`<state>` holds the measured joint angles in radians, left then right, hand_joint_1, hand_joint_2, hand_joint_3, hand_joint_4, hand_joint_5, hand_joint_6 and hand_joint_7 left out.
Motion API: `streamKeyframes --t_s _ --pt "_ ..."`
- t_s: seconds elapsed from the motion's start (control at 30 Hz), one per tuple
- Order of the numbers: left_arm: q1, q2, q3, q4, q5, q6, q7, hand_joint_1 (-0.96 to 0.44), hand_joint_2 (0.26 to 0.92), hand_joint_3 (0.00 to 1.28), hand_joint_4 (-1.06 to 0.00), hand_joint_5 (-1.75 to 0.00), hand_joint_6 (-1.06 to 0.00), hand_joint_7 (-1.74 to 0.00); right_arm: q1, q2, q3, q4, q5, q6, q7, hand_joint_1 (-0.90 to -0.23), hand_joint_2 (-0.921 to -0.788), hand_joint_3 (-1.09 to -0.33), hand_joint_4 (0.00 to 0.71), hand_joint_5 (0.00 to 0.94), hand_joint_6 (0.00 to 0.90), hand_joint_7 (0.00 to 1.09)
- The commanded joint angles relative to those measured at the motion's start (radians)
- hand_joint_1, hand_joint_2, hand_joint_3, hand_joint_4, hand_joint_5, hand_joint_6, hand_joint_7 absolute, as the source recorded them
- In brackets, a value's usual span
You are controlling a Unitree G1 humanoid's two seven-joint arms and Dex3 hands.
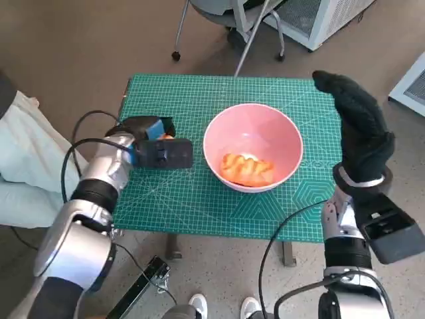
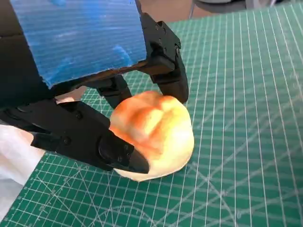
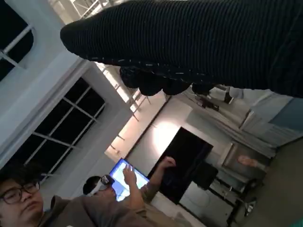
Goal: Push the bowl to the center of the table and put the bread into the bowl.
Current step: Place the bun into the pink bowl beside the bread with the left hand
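Left hand closed around a bread roll, fingers on both sides, roll resting on the green tabletop. To that hand's right, near the tabletop's middle, pink bowl with another bread inside. Right of the bowl, right hand raised upright, gloved fingers together, holding nothing. Seated person in the right wrist view.

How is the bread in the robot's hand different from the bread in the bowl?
The held bread sits on the green mat, gripped by the left hand; the other bread lies inside the pink bowl, touched by nothing. The held bread looks round and puffy; the bowl's bread looks longer and lumpier. Both are golden orange on top.
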<state>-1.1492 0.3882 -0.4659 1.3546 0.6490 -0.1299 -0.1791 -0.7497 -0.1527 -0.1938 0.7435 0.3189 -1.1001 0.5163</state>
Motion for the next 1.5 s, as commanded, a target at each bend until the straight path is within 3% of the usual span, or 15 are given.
streamKeyframes --t_s 0.03,0.37,0.7,0.97,1.03,1.13,1.2,1.23,1.27,1.33,1.43,1.5 --pt "-0.083 0.017 0.041 -0.045 -0.038 -0.045 0.021 0.00 0.920 0.04 -0.71 -1.07 -0.67 -1.20 0.016 0.006 0.008 0.008 0.017 0.015 0.014 -0.578 -0.921 -0.680 0.363 0.006 0.017 0.83" --pt "-0.133 0.017 0.105 -0.182 -0.093 -0.161 0.075 0.00 0.920 0.04 -0.72 -1.09 -0.66 -1.18 0.009 0.014 0.014 0.016 0.045 0.021 0.039 -0.582 -0.921 -0.677 0.365 0.006 0.022 0.82" --pt "-0.049 0.004 0.135 -0.484 -0.125 -0.287 0.099 0.00 0.920 0.03 -0.72 -1.07 -0.67 -1.19 0.012 0.017 0.011 0.015 0.061 0.032 0.062 -0.587 -0.921 -0.673 0.366 0.005 0.027 0.80" --pt "-0.039 -0.052 0.109 -0.456 -0.120 -0.436 0.129 0.00 0.919 0.03 -0.73 -1.06 -0.68 -1.17 0.011 0.015 0.007 0.015 0.050 0.028 0.058 -0.585 -0.921 -0.672 0.366 0.005 0.030 0.80" --pt "-0.040 -0.067 0.102 -0.433 -0.122 -0.454 0.113 0.00 0.918 0.02 -0.73 -1.07 -0.68 -1.16 0.011 0.015 0.006 0.015 0.048 0.027 0.056 -0.585 -0.921 -0.672 0.365 0.004 0.031 0.80" --pt "-0.038 -0.094 0.095 -0.420 -0.143 -0.397 0.007 0.00 0.920 0.04 -0.72 -1.11 -0.66 -1.17 0.014 0.015 0.006 0.009 0.045 0.028 0.052 -0.585 -0.921 -0.673 0.363 0.003 0.032 0.80" --pt "-0.040 -0.109 0.086 -0.416 -0.149 -0.338 -0.079 0.00 0.920 0.13 -0.63 -1.21 -0.55 -1.26 0.016 0.015 0.005 0.006 0.042 0.029 0.048 -0.585 -0.921 -0.673 0.363 0.003 0.032 0.80" --pt "-0.042 -0.114 0.082 -0.415 -0.150 -0.312 -0.115 -0.05 0.883 0.14 -0.51 -1.05 -0.43 -1.13 0.017 0.014 0.005 0.005 0.040 0.029 0.047 -0.585 -0.921 -0.673 0.362 0.002 0.031 0.80" --pt "-0.043 -0.121 0.076 -0.406 -0.152 -0.295 -0.148 -0.07 0.871 0.14 -0.47 -0.98 -0.39 -1.06 0.018 0.013 0.004 0.003 0.038 0.027 0.045 -0.584 -0.921 -0.674 0.362 0.002 0.031 0.80" --pt "-0.040 -0.127 0.067 -0.397 -0.151 -0.279 -0.183 -0.14 0.845 0.13 -0.32 -0.68 -0.22 -0.88 0.020 0.012 0.002 0.001 0.035 0.024 0.042 -0.584 -0.921 -0.675 0.362 0.002 0.031 0.80" --pt "-0.022 -0.127 0.064 -0.388 -0.147 -0.296 -0.183 -0.23 0.852 0.10 -0.20 -0.36 -0.08 -0.75 0.023 0.011 0.001 -0.003 0.031 0.017 0.038 -0.581 -0.921 -0.676 0.362 0.002 0.030 0.80" --pt "-0.005 -0.124 0.068 -0.389 -0.149 -0.317 -0.169 -0.27 0.859 0.08 -0.15 -0.25 -0.04 -0.69 0.024 0.010 0.000 -0.006 0.029 0.016 0.035 -0.579 -0.921 -0.677 0.362 0.002 0.029 0.80"
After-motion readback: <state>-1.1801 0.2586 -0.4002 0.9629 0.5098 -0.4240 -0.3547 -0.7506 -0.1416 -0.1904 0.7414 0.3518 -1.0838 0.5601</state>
